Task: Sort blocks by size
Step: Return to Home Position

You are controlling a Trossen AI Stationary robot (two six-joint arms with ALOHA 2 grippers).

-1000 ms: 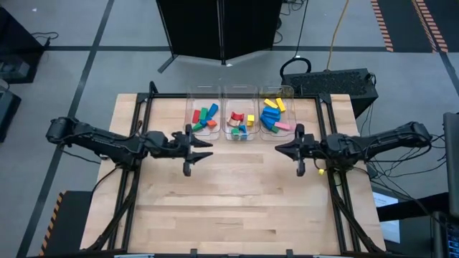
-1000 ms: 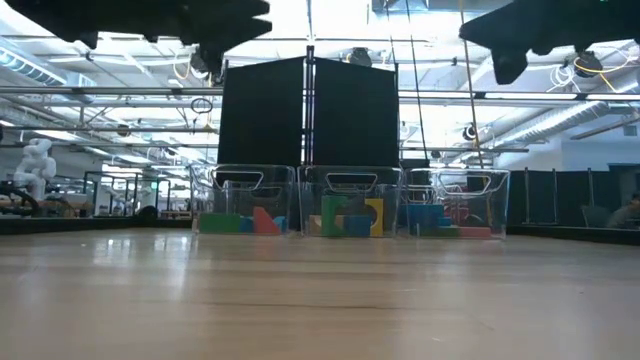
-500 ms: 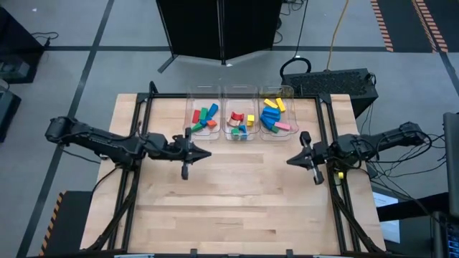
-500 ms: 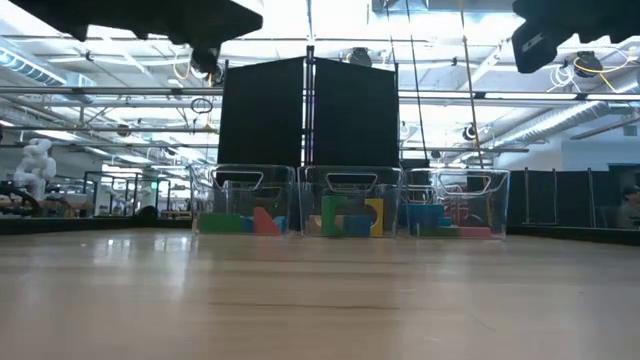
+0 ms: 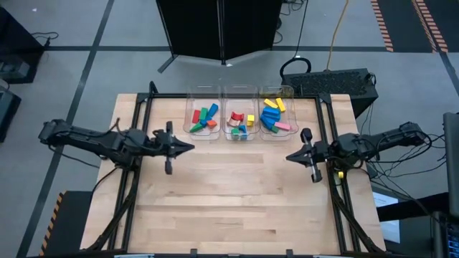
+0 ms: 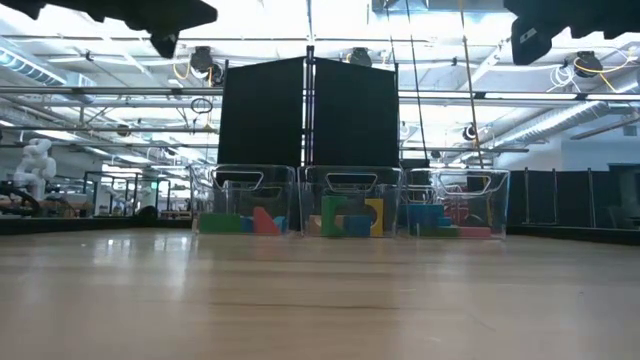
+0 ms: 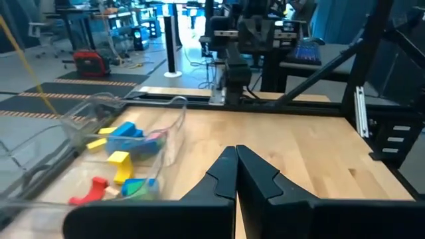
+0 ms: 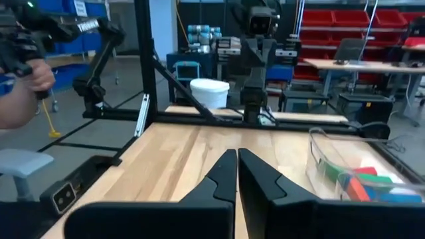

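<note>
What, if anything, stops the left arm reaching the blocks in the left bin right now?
Probably nothing, so yes: the left gripper hangs shut above the table, just short of the open-topped left bin holding the blocks. The right gripper is far across the table.

Over 1 second the left gripper (image 5: pixel 190 147) drew back leftward, away from the bins (image 5: pixel 223 90). The right gripper (image 5: pixel 288 157) retreated toward the table's (image 5: pixel 237 201) right edge and a little nearer its front.

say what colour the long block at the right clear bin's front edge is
Pink; the long pink block shows best in the high view.
</note>
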